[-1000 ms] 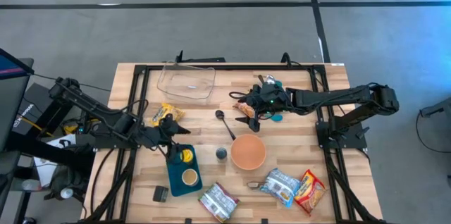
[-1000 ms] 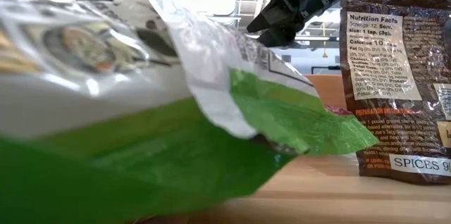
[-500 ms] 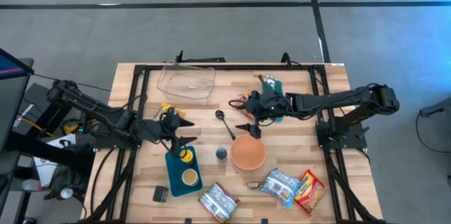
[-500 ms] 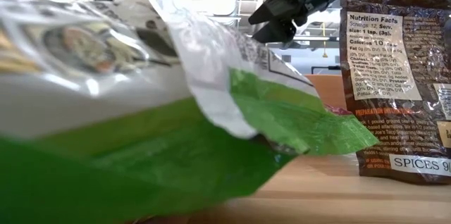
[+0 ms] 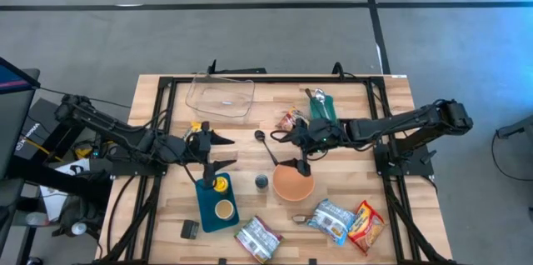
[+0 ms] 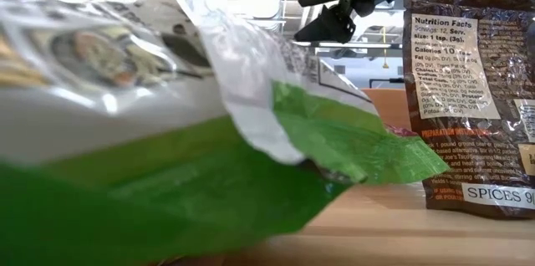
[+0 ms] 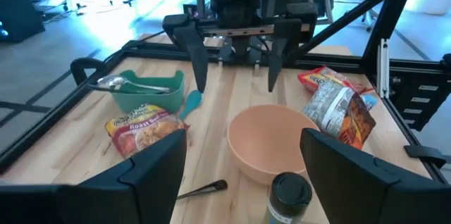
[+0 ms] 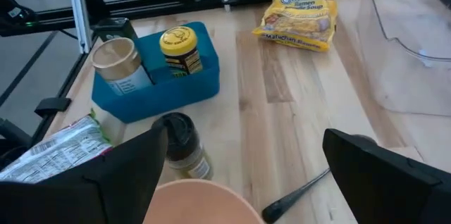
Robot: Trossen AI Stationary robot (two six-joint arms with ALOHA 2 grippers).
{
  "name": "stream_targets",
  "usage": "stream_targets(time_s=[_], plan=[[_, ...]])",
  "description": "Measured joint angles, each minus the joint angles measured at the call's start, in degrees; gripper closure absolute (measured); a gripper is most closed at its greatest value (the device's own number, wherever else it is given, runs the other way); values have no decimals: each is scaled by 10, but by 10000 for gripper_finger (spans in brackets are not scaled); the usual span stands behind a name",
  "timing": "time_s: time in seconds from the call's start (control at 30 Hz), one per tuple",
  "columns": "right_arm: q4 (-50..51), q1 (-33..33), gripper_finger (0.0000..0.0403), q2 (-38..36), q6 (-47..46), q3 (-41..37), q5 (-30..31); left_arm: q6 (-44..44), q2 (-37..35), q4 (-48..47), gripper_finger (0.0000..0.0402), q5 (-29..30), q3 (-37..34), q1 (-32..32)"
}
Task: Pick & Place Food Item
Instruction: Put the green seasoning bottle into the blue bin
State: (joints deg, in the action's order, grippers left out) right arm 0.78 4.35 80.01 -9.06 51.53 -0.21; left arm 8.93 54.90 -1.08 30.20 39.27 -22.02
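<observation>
Table (image 5: 350,215) from above as I watch, left gripper (image 5: 218,150) spread empty above blue bin (image 5: 215,205), right gripper (image 5: 293,152) spread empty over bowl (image 5: 293,180), red noodle pack (image 5: 289,120) beside green tray (image 5: 321,105), right wrist view, yellow noodle pack (image 8: 299,13) flat near clear tub (image 8: 416,27).

Wooden table (image 5: 350,215) under it all: clear tub (image 5: 221,98) far left, yellow noodle packet (image 5: 197,132) nearby, blue tray (image 5: 208,211) near left, black spoon (image 5: 265,144), pepper shaker (image 5: 261,182) and peach bowl (image 5: 293,180) centre, red noodle packet (image 5: 288,121) and green dish (image 5: 321,107) far right, three snack bags (image 5: 333,219) along the near edge.
</observation>
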Motion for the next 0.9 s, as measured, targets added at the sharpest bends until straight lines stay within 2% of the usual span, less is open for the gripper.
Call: stream_targets(time_s=[0.4,0.63,0.9], plan=[[-25,35,30,0,-21,0,5,-1,7,2,128,0,0,0],[-32,79,30,0,5,0,111,2,43,23,128,3,0,0],[-38,112,30,9,5,0,166,3,50,48,128,3,0,0]])
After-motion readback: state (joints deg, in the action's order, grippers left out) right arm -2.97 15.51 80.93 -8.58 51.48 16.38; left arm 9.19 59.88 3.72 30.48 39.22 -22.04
